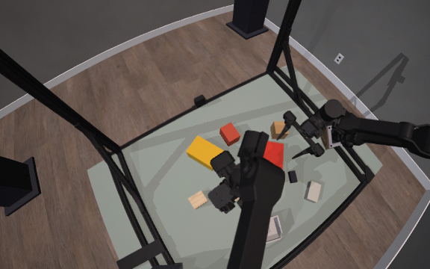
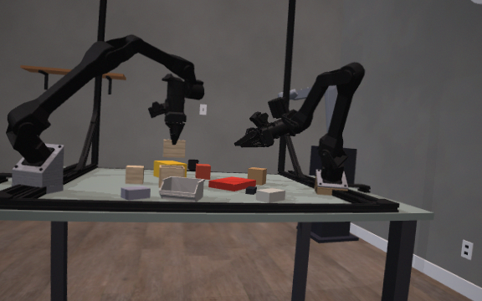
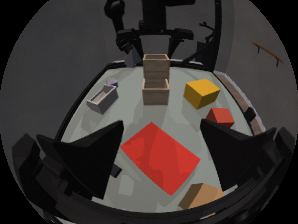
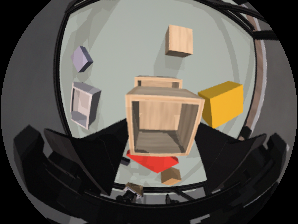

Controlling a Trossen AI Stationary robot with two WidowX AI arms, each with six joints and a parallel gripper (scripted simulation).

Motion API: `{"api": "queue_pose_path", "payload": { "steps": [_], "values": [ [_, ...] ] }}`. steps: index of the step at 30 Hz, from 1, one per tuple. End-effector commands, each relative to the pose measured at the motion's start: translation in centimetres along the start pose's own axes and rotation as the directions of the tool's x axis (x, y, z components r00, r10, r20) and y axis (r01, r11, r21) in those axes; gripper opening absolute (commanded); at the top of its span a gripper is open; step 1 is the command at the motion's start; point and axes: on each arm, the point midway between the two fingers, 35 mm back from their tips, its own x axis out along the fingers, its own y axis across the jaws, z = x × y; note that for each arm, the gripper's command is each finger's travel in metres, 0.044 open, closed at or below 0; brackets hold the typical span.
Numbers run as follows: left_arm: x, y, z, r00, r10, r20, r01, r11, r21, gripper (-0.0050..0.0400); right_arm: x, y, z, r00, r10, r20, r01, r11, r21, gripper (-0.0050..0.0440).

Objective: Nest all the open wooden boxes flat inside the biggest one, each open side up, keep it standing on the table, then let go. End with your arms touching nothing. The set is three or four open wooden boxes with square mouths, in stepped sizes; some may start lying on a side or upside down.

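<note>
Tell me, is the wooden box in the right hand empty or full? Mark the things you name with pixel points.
Empty: the right wrist view looks into the raised wooden box (image 2: 174, 149) (image 3: 156, 69) (image 4: 159, 116), showing bare wood and nothing inside.

Your left arm (image 1: 384, 131) (image 2: 346, 102) is bending high on the right side of the outside view. Its wrist is tipping over, and its gripper (image 2: 237, 145) (image 1: 285, 149) (image 3: 161, 122) is pointing left and a little down, with its fingers wide open. Your right arm (image 1: 255, 202) (image 2: 79, 68) is reaching up and over from the left side. Its gripper (image 2: 175, 143) (image 1: 229, 205) (image 4: 162, 125) is pointing straight down, squeezing its load with fingers apart.
</note>
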Motion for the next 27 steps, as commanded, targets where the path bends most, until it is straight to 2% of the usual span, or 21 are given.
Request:
{"api": "queue_pose_path", "payload": {
  "steps": [1,17,27],
  "values": [
    [-0.1,0.1,-0.2,1.000,0.001,-0.002,-0.001,1.000,0.008,0.0400,0.8,0.1,0.1,1.000,0.008,0.010,-0.008,1.000,-0.006,0.0000],
    [-0.1,0.1,-0.2,1.000,0.001,-0.002,-0.001,1.000,0.008,0.0400,2.5,0.1,0.1,1.000,0.008,0.010,-0.008,1.000,-0.006,0.0000],
    [-0.1,0.1,-0.2,1.000,0.001,-0.002,-0.001,1.000,0.008,0.0400,2.8,0.1,0.2,1.000,0.008,0.010,-0.008,1.000,-0.006,0.0000]
  ]
}}
